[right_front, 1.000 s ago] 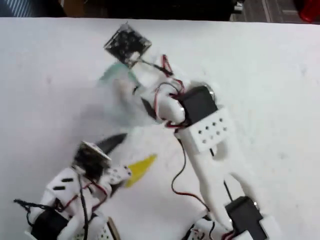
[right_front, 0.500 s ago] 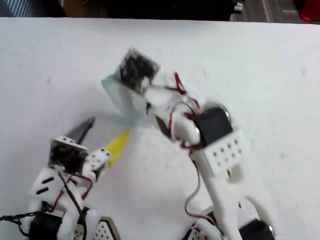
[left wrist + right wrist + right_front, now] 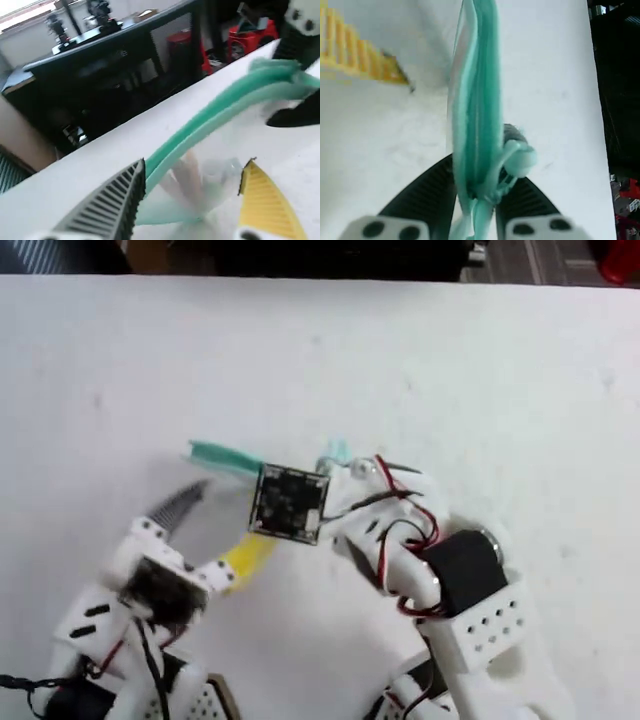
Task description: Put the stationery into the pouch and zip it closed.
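teal pouch (image 3: 222, 455) near left tool (image 3: 212, 530) — fingers spread.

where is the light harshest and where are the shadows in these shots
High view: the table is lit bright and even, shadows only faint. Left wrist view: the room behind is dim, the pouch and table bright. Right wrist view: the right pincer, shut on the pouch, shows dark against the glaring table.
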